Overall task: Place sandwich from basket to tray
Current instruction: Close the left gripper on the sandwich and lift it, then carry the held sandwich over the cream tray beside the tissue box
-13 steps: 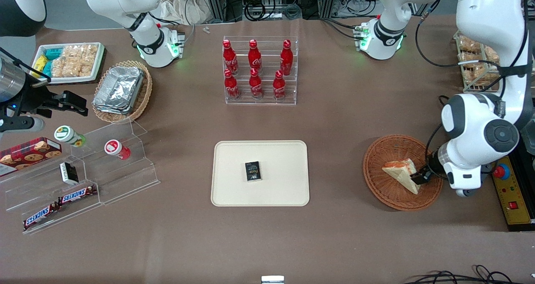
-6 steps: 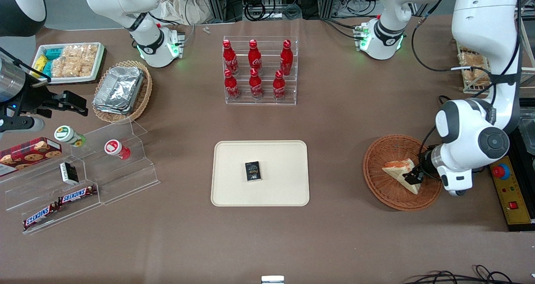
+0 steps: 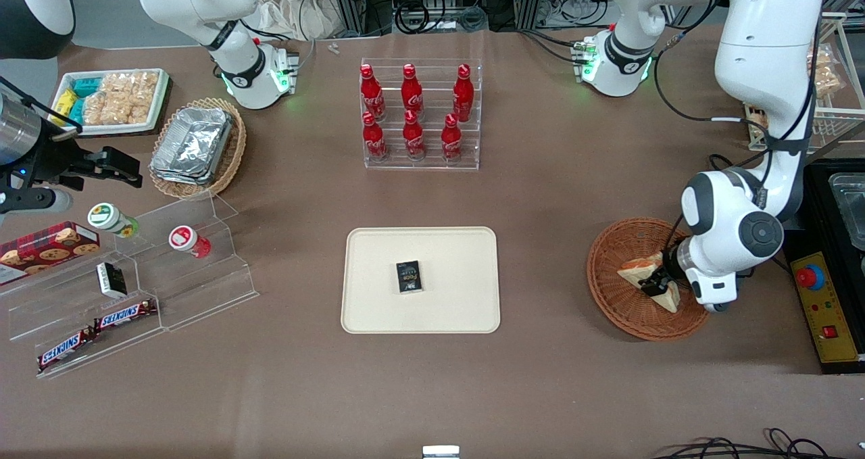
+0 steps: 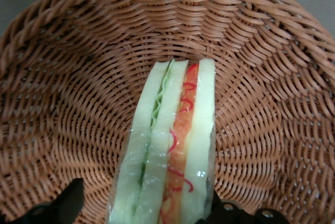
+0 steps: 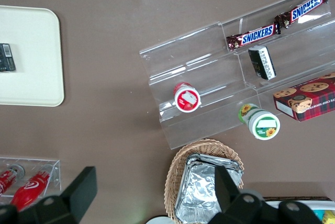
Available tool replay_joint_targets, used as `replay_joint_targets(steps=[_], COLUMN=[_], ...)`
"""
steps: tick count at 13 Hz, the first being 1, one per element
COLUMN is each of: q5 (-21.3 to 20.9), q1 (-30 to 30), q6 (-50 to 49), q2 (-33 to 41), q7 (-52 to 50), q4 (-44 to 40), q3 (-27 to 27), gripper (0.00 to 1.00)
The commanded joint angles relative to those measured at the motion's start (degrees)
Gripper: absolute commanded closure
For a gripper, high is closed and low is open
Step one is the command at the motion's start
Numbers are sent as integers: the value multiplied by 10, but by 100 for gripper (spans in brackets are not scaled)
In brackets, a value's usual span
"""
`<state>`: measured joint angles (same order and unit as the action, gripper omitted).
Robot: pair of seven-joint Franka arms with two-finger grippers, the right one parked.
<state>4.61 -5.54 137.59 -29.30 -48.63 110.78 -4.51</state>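
Lowering over the basket (image 3: 625,310), my tool (image 3: 657,284) now straddles the sandwich (image 4: 170,156), fingers wide either side, not yet clamped; grasp comes next.

six red bottles (image 3: 412,115) on acrylic rack (image 3: 421,156).

brown table (image 3: 554,195) | metal racks w/ cables (image 3: 432,3) along its far edge | even light

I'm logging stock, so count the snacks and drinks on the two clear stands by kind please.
Red cola bottles: 6
Snickers bars: 2
Lidded cups: 2
Small dark packet: 1
Cookie box: 1
Total: 12
The pincer is over the sandwich in the basket.
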Motion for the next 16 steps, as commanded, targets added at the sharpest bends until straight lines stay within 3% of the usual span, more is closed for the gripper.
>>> replay_joint_targets(steps=[1,5,10,13,16], q5=[3,2,0,-1,3], q1=[-8,-6,-36,-89,-157], q6=[-3,-135,-390,-401,-397], q2=[7,42,45,13,-93], q7=[8,56,116,223,214], q4=[-12,-80,-292,-356,-474], q3=[-4,-5,14,51,53], gripper=[100,100,100,100,100])
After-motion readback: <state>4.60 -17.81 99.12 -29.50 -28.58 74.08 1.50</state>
